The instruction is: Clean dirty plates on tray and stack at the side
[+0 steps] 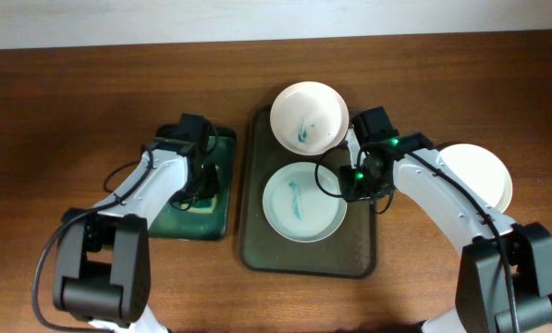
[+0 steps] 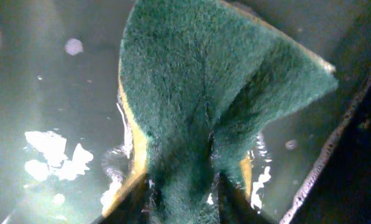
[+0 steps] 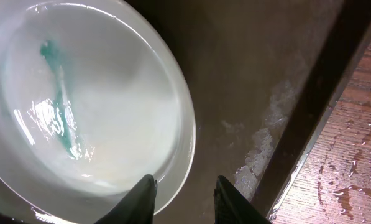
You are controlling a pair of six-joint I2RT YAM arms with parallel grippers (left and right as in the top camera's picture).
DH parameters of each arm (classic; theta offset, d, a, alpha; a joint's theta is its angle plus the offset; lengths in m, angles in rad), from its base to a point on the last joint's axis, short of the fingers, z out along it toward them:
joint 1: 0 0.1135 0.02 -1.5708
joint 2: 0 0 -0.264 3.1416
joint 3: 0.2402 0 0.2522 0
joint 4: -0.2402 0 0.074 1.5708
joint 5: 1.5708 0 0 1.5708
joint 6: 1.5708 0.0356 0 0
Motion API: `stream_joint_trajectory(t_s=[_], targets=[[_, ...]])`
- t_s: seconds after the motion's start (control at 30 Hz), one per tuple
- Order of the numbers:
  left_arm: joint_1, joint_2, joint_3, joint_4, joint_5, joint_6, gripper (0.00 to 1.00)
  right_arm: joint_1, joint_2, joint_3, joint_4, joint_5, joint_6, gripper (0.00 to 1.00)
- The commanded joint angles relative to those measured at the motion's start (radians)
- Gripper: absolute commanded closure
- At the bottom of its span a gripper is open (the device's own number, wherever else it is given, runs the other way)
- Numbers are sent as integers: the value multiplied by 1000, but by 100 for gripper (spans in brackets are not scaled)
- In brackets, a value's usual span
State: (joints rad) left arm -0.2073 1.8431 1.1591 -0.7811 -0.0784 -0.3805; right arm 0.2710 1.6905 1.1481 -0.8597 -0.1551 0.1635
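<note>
Left gripper (image 2: 184,202), jaws clenched on the sponge (image 2: 204,93), bunching it over the wet small green tray (image 1: 222,139). Right gripper (image 3: 186,198), jaws parted astride one smeared plate's (image 1: 303,202) rim on the big tray (image 1: 257,250). Second smeared plate (image 1: 309,117) at its far end; white plate (image 1: 479,171) on the worktop (image 1: 72,92), right.

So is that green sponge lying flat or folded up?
Folded. In the left wrist view the sponge creases down its middle where the left gripper pinches it, and its two sides flare outward.

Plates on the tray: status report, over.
Left gripper shut on sponge. Right gripper open at near plate rim. Far plate also smeared, on tray; third plate aside. Nothing blocking.
</note>
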Motion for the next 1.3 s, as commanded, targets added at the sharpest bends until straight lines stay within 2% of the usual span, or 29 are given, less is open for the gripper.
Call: stream_joint_trajectory(t_s=[0.0, 0.07, 0.2, 0.23, 0.3, 0.33, 0.4, 0.43, 0.57, 0.77, 0.83, 0.87, 0.9, 0.97, 1.07, 1.13, 1.2, 1.27], targets=[[-2, 95, -14, -12, 11, 5, 100, -4, -18, 18, 0, 13, -10, 67], [0, 90, -5, -29, 11, 5, 100, -4, -18, 18, 0, 13, -10, 67], [17, 24, 117, -163, 11, 14, 100, -4, -18, 19, 0, 36, -10, 67], [17, 10, 141, -180, 11, 17, 90, -4, -18, 19, 0, 36, -10, 67], [17, -20, 178, -193, 10, 16, 61, -4, -18, 19, -3, 36, -10, 67], [17, -26, 181, -187, 1, 16, 53, -4, -18, 18, -5, 36, -10, 67], [19, -25, 180, -174, -40, 16, 42, -4, -18, 18, -19, 36, -10, 67], [21, -24, 172, -169, -63, 16, 41, -4, -18, 18, -24, 36, -10, 67], [16, -16, 106, -56, -68, 16, 57, -4, -18, 18, -27, 36, -10, 65], [14, 17, -29, 32, 16, 16, 61, -4, -18, 18, -57, 36, -10, 62], [14, 29, -49, 45, 30, 16, 73, -4, -18, 18, -56, 36, -10, 62], [14, 33, -50, 51, 30, 25, 89, -4, -18, 18, -56, 36, -10, 62], [14, 33, -50, 63, 30, 47, 100, -4, -18, 18, -56, 36, -10, 62], [14, 32, -31, 71, 30, 95, 100, -4, -18, 18, -56, 36, -10, 62], [18, 26, 60, -16, 30, 98, 100, -4, -18, 18, -55, 36, -10, 62], [18, 24, 151, -115, 31, 98, 82, -4, -18, 18, -53, 36, -10, 62], [18, 24, 240, -227, 32, 98, 47, -5, -18, 18, -50, 36, -10, 62], [17, 24, 260, -276, 39, 98, 33, -15, -18, 18, -51, 36, -5, 62]])
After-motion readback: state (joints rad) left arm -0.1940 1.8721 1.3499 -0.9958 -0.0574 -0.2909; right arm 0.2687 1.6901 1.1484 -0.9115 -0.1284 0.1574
